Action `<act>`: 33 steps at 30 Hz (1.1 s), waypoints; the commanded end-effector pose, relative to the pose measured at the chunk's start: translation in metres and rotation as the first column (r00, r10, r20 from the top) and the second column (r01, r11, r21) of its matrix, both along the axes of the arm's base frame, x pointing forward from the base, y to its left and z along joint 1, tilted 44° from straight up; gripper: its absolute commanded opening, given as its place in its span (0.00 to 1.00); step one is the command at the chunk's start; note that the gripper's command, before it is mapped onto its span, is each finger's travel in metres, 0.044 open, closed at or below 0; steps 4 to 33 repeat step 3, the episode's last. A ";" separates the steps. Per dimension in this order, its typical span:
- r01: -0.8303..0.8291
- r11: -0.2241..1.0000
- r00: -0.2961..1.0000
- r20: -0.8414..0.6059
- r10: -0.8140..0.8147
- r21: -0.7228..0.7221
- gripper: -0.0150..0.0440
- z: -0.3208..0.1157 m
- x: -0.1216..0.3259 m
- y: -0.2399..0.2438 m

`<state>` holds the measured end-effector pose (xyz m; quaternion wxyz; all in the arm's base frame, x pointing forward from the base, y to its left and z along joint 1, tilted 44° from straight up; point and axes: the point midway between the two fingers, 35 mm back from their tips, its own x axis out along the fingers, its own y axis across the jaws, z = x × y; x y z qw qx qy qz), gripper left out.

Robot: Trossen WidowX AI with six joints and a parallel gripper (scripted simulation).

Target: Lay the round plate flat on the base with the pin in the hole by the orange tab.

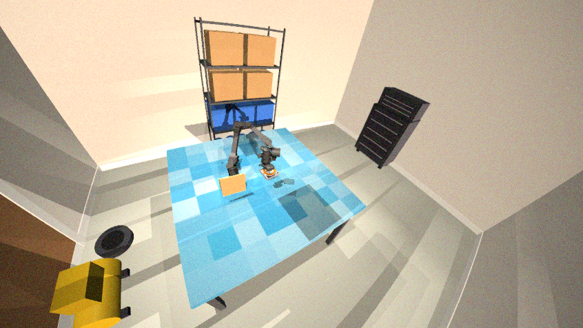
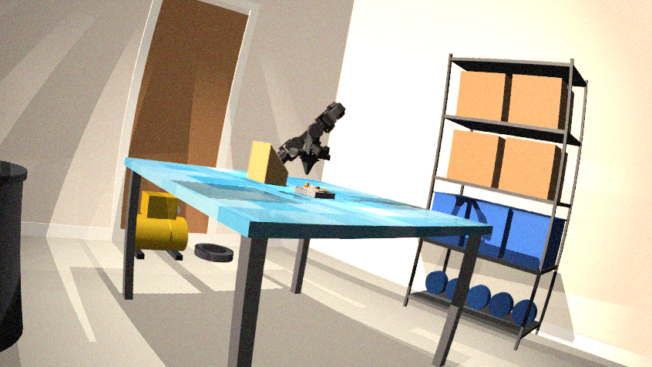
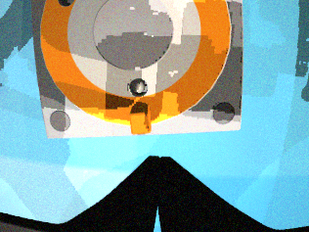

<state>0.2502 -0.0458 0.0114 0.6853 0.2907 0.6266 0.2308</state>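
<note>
A large blue checkered surface (image 1: 252,228) on dark legs is standing in the middle of the room, with a tall metal shelf rack (image 1: 240,77) of cardboard boxes and blue bins rising just beyond its far edge. A black drawer cabinet (image 1: 391,126) is leaning against the wall to one side, and a yellow machine (image 1: 87,291) and a black tyre (image 1: 114,240) are sitting on the floor off the near corner by the door.

The dark robot arm (image 1: 235,147) is rising from the far part of the surface and bending over toward the middle. An orange-tan slab (image 1: 232,184) is standing on edge near the arm's foot.

Beside the slab, toward the far edge, the pale square base (image 3: 214,123) is lying on the surface. The round orange plate (image 3: 208,39) is sitting on it, around the grey post (image 3: 133,32) at its middle. The orange tab (image 3: 138,119) is pointing toward the claw, and the hole just inside it (image 3: 137,87) is showing a small grey dot within; whether that is the pin I cannot tell, nor whether the plate is lying quite flat.

The claw (image 3: 155,221) is hanging in the air above the base, apart from the plate, its two black fingers pressed nearly together with only a sliver of light between them and nothing gripped.
</note>
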 end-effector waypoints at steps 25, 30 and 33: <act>0.003 1.000 1.000 -0.001 -0.003 0.000 0.25 0.000 0.000 0.000; 0.003 1.000 1.000 -0.001 -0.003 0.000 0.25 0.000 0.000 0.000; 0.003 1.000 1.000 -0.001 -0.003 0.000 0.25 0.000 0.000 0.000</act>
